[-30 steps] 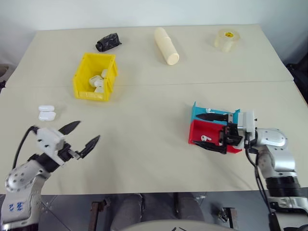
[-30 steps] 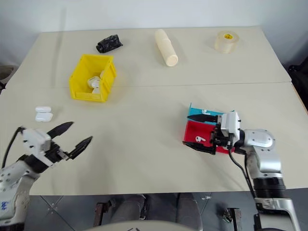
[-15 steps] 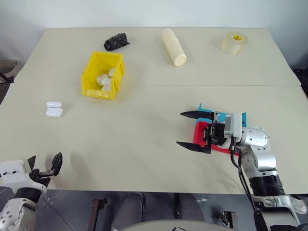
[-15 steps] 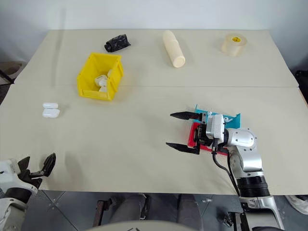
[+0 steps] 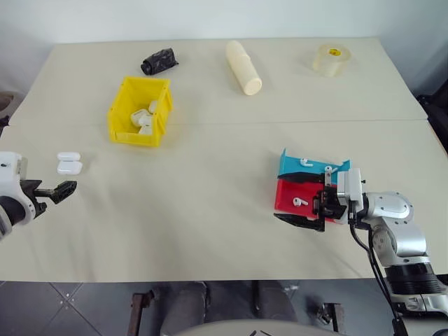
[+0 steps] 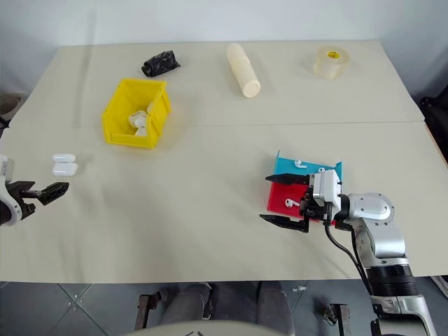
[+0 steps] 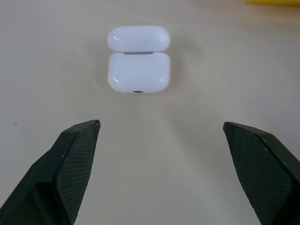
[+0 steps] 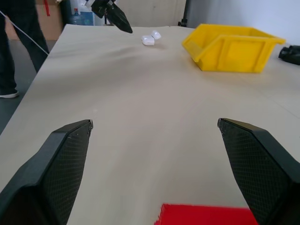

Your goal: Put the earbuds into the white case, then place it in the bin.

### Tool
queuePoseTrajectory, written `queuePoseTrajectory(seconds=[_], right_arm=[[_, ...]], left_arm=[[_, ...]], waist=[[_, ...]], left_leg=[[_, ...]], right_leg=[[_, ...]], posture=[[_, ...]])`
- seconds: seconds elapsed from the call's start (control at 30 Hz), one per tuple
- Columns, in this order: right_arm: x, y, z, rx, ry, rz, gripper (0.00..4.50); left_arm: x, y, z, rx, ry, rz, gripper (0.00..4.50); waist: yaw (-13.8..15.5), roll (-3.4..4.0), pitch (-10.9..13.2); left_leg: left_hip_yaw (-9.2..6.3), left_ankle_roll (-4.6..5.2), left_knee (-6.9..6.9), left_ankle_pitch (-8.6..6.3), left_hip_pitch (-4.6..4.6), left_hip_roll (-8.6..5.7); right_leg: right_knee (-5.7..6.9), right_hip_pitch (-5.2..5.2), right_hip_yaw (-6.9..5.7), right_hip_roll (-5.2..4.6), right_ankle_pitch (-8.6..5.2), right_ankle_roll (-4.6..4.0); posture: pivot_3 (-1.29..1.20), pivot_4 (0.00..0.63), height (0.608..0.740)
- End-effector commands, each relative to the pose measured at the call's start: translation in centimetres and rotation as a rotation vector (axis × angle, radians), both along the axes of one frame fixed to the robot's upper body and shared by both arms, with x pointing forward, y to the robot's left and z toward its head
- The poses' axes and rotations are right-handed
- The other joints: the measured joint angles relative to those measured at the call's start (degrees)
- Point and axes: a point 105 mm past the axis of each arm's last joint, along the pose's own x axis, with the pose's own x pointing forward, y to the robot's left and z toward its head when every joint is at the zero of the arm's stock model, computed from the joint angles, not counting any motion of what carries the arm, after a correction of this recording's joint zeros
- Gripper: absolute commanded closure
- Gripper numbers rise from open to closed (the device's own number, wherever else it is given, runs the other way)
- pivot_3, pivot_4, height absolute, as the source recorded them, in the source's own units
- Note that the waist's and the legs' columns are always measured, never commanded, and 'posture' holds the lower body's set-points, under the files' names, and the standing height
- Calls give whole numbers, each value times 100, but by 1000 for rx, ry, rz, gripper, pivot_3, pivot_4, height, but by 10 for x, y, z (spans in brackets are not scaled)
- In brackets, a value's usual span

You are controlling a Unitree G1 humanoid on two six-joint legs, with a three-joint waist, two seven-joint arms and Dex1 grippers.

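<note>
The white case (image 5: pixel 68 163) lies on the table at the left with its lid open, also seen in the left wrist view as the case (image 7: pixel 138 58). My left gripper (image 5: pixel 52 190) is open just in front of the case, clear of it. Two earbuds lie in the blue tray (image 5: pixel 290 162), another earbud (image 5: pixel 299 202) in the red tray (image 5: pixel 285 192). My right gripper (image 6: pixel 278 201) is open and empty over the red tray. The yellow bin (image 5: pixel 138 110) stands behind the case and holds several white items.
At the back of the table lie a black crumpled object (image 5: pixel 157 61), a cream cylinder (image 5: pixel 243 66) and a tape roll (image 5: pixel 329 59). A seam (image 5: pixel 224 123) crosses the table. A person's legs (image 8: pixel 14 47) stand beyond the table's left end.
My left gripper has swung out to the left and now faces the case from close by. The right gripper reached left and came back to the trays. Both stay open.
</note>
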Motion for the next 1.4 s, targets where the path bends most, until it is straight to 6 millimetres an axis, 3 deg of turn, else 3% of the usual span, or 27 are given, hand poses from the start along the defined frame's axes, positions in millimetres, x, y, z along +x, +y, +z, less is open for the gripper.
queuePoseTrajectory(seconds=[0.03,0.27,0.53,1.37,1.4], right_arm=[[-3,1,6,9,-33,-5,0],[-4,5,4,24,-40,-10,0],[-5,10,3,39,-45,-1,0],[-6,12,-2,61,-46,-27,0],[-6,12,-2,61,-46,-28,0]], left_arm=[[9,13,5,-2,83,37,42],[36,26,13,4,155,78,42],[55,21,17,-39,190,26,42],[70,12,2,-32,268,22,42],[69,13,1,-24,273,23,209]], waist=[[-8,0,0],[-21,-2,0],[-15,-4,0],[-28,-17,3],[-30,-17,3]], left_leg=[[0,0,-1,0,-2,1],[7,-3,-2,-2,-5,1],[7,-5,7,-3,-8,-11],[5,-5,24,-2,-12,-15],[6,-5,24,-2,-11,-15]], right_leg=[[-1,-1,0,2,0,0],[5,-8,-1,8,1,1],[8,-9,-1,20,1,2],[24,-12,-1,21,2,4],[24,-13,-1,21,2,4]], posture=[[0,150,740],[0,150,740],[0,150,740],[0,150,740],[0,150,740]])
